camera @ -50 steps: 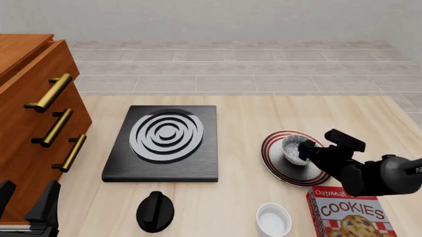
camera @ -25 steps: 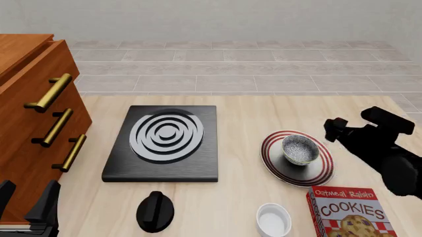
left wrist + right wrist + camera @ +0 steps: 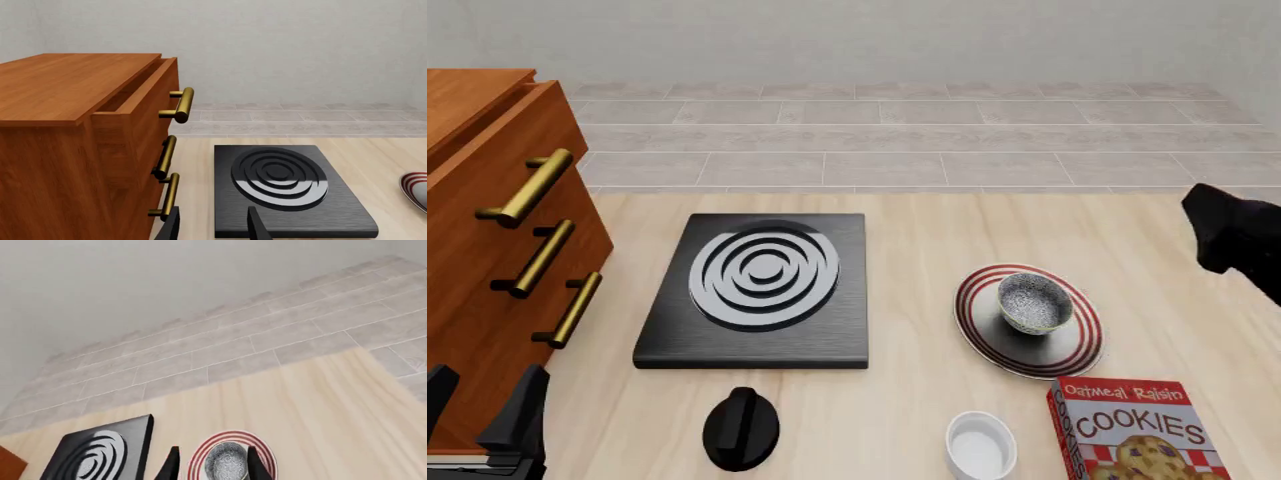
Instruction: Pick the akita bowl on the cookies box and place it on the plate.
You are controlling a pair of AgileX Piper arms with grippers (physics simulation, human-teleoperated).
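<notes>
The akita bowl [image 3: 1034, 303] sits upright on the plate [image 3: 1073, 356], right of the stove [image 3: 754, 291], off the cookies box [image 3: 1137, 431]; it looks rigid, glazed, slippery, best pinched across its rim; my left fingers [image 3: 257, 227] stand apart, empty; my right fingers [image 3: 257, 465] likewise, above it.

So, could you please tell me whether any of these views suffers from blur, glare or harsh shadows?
Front view: sharp and evenly lit, only a soft shadow under the akita bowl on the plate. Left wrist view: crisp, no glare on the stove. Right wrist view: equally flat lighting, but noticeably blurred.
</notes>
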